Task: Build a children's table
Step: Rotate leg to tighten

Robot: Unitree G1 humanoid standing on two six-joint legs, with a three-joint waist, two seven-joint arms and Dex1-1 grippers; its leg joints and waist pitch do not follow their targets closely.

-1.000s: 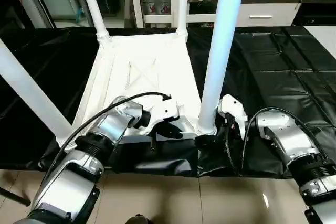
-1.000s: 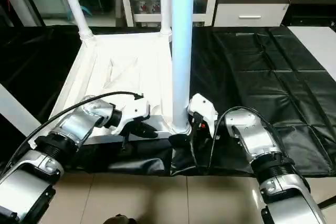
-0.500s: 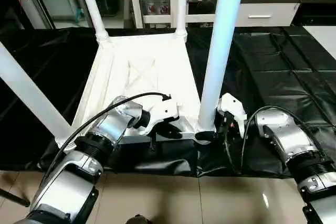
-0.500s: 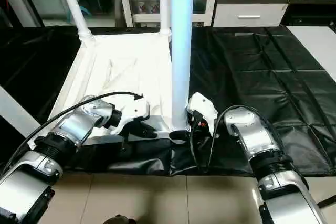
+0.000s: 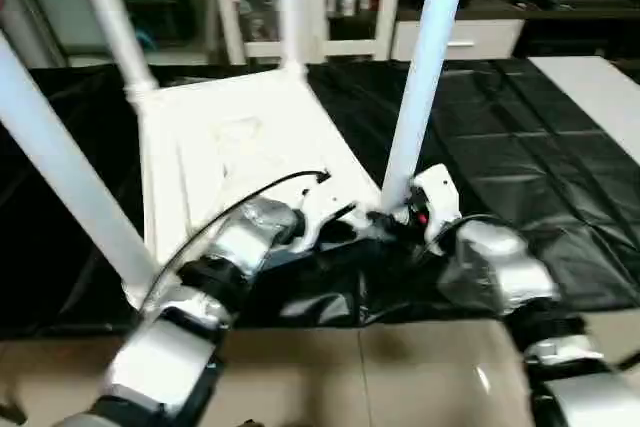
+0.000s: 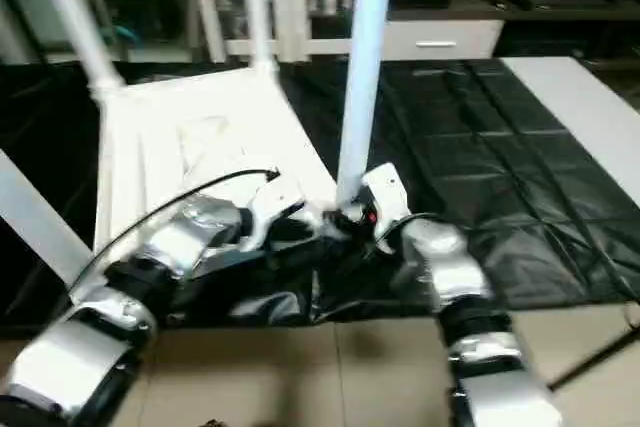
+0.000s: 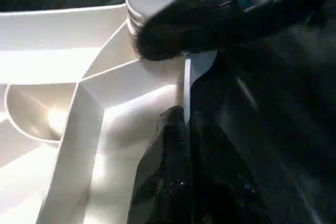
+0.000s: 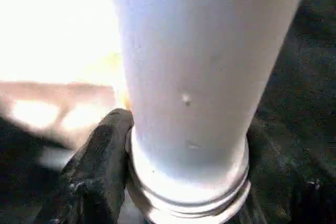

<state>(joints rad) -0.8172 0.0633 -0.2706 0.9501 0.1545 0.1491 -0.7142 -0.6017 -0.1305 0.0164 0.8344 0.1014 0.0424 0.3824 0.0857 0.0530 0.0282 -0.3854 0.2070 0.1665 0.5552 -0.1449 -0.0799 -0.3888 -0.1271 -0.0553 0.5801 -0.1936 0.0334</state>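
The children's table (image 5: 235, 152) lies upside down on the black-draped worktable (image 5: 520, 147), its ribbed underside facing up and its four legs rising as long upright tubes toward twelve o'clock. The square top is skewed, its near edge running from about eight o'clock to two o'clock in the head views. The near right leg (image 5: 425, 57) stands in its corner socket and leans slightly toward one o'clock; the near left leg (image 5: 70, 182) slants up toward eleven o'clock; the two far legs (image 5: 115, 22) stand at the far corners.

In the right wrist view the right gripper (image 8: 184, 182) has a black finger (image 8: 100, 166) on each side of the near right leg's ringed base, both touching it, clamped round the tube just above the socket. The left gripper (image 5: 350, 229), fingers together, rests at the table top's near edge, just at nine o'clock of that socket; its wrist view shows the right gripper's black finger (image 7: 210, 19) against the leg base.

A white board (image 5: 590, 87) lies on the cloth at three o'clock.
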